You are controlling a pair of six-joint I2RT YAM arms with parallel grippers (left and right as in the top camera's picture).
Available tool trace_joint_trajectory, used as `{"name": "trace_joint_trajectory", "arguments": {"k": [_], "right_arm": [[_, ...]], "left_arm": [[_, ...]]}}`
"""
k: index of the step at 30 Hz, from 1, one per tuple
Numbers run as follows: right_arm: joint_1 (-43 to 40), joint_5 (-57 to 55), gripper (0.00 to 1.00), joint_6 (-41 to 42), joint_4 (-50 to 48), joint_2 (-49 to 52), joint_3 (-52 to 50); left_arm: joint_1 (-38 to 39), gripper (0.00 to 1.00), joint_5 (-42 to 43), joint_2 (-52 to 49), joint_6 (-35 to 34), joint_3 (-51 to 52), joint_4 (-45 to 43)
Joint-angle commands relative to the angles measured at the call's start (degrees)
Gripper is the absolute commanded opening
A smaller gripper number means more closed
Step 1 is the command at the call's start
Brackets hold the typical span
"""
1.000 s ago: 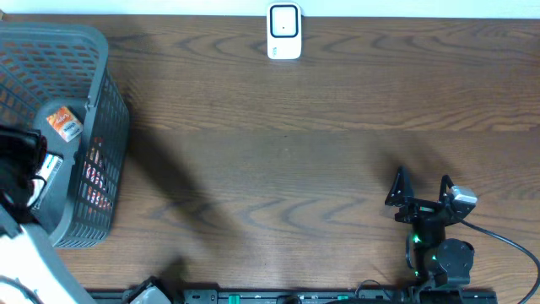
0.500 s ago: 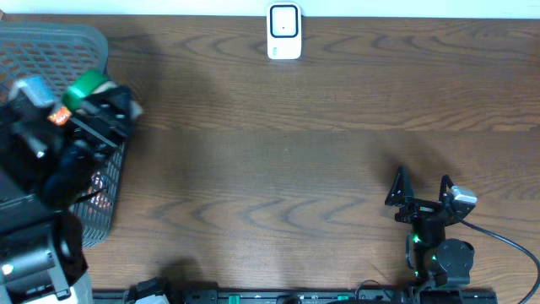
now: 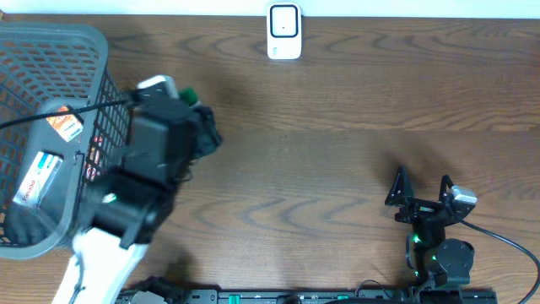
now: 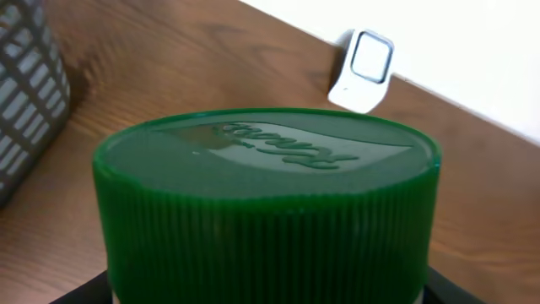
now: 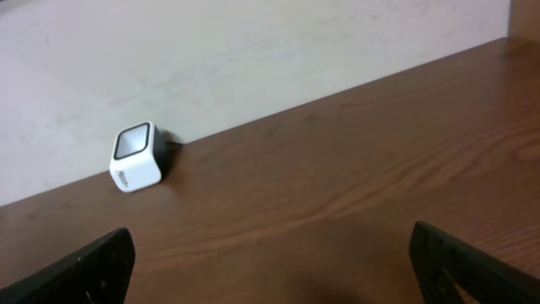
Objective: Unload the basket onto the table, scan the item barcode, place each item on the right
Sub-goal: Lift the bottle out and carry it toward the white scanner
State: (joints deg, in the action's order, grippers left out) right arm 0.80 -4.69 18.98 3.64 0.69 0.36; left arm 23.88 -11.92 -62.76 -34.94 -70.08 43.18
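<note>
Overhead: the left gripper (image 3: 196, 127), reaching out just right of the basket (image 3: 51, 38), is clamped on the item (image 3: 187, 94). The scanner (image 3: 284, 31) sits well off at the far edge.

Left wrist: a ribbed green cap (image 4: 266, 194) fills the view. It looks rigid and grippy. The item is probably best held by its body, label uncovered. Its weight can't be told.

Right wrist: the right gripper (image 5: 278, 283) is spread wide and empty.

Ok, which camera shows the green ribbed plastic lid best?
The left wrist view: the green ribbed plastic lid fills the frame, embossed lettering clear. Overhead shows only a green sliver beside the left arm; the right wrist view misses it.
</note>
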Motion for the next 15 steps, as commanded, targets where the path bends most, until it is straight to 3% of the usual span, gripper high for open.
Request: {"name": "trace_joint_trajectory", "arguments": {"k": [1, 8, 15], "right_arm": [[-0.4, -0.1, 0.99, -0.6, 0.2, -0.3, 0.0], [-0.4, -0.1, 0.99, -0.6, 0.2, -0.3, 0.0], [-0.4, -0.2, 0.99, -0.6, 0.2, -0.3, 0.0]], "left_arm": [[6.4, 0.65, -15.8, -3.3, -3.6, 3.6, -4.4], [14.7, 0.65, -30.2, -11.8, -4.0, 14.0, -19.9], [16.1, 0.65, -39.5, -19.8, -6.6, 21.2, -30.2]]}}
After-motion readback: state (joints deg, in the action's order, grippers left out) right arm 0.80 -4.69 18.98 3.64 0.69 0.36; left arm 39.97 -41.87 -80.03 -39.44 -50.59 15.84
